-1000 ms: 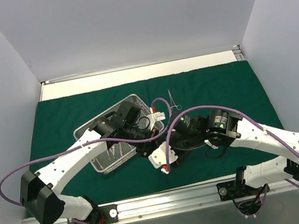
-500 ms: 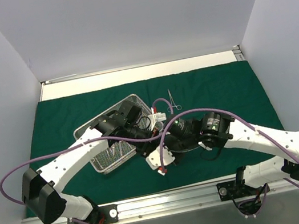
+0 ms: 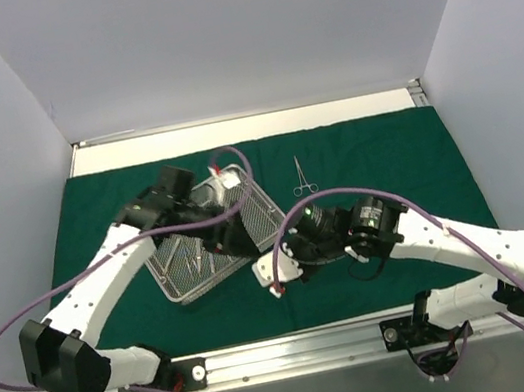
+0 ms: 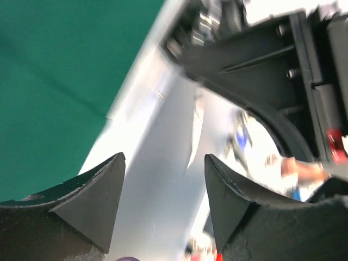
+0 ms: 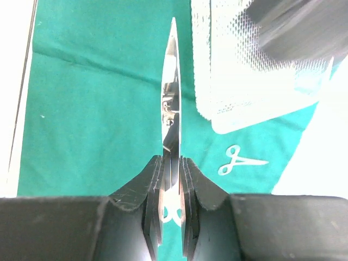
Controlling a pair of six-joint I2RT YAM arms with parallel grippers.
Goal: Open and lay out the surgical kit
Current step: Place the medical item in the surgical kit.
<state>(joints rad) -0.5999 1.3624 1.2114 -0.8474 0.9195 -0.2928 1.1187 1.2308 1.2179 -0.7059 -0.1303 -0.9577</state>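
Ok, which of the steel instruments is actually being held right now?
The edge-on instrument, clamped in the right end effector; the scissor-handled instrument lies loose on the green cloth.

You see the left arm (image 3: pixel 105 282) and right arm (image 3: pixel 458 244) in white shells with black joints, each trailing a looping purple cable (image 3: pixel 334 191); the end effector fingers (image 4: pixel 87 198) are dark, matte wedges.

Dark green drape (image 3: pixel 388 163) lies flat, spread over the table. Silver wire-mesh tray (image 3: pixel 253 216) sits skewed on it, left of centre, w/ slim steel instruments (image 3: pixel 197 258) inside. One scissor-handled clamp (image 3: pixel 302 177) lies loose on the cloth nr tray's far corner. Another steel piece (image 5: pixel 172 92) is pinched edge-on in right gripper (image 5: pixel 171 163).
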